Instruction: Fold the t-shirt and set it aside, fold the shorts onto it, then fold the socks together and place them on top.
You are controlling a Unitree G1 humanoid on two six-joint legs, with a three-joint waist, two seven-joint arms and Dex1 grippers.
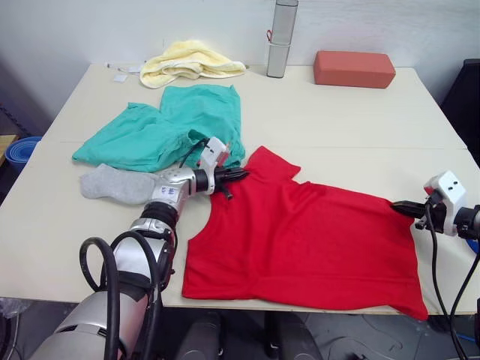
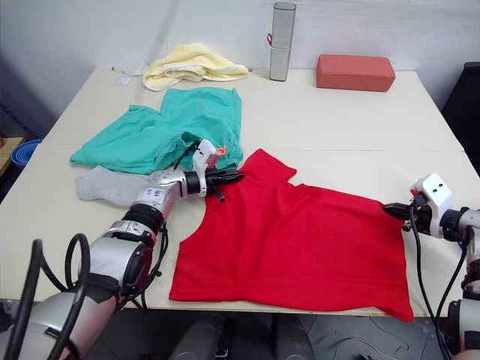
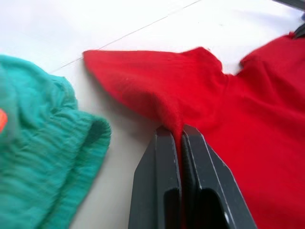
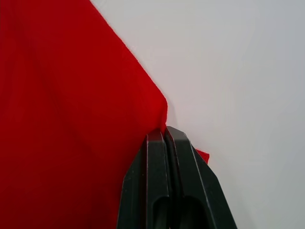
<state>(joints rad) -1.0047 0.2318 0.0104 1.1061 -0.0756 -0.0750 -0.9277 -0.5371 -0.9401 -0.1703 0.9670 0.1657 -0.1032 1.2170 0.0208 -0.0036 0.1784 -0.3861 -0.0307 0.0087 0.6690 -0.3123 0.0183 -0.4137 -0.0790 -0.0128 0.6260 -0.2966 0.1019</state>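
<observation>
The red t-shirt point(image 1: 300, 240) lies spread flat on the near half of the table. My left gripper point(image 1: 238, 175) is shut on its sleeve, pinching a ridge of red cloth point(image 3: 178, 125) between the fingers. At the shirt's right edge my right gripper point(image 1: 400, 205) is shut on the hem point(image 4: 159, 114). The teal-green shorts point(image 1: 169, 129) lie crumpled just beyond the left gripper, with an orange drawstring showing point(image 2: 221, 152). A light grey sock point(image 1: 116, 184) rests left of the left arm, in front of the shorts.
A pale yellow towel point(image 1: 187, 61) is bunched at the table's far left. A grey cylinder point(image 1: 281, 37) stands at the back middle, with a red-brown block point(image 1: 354, 69) to its right. A blue object point(image 1: 21, 150) sits off the table's left side.
</observation>
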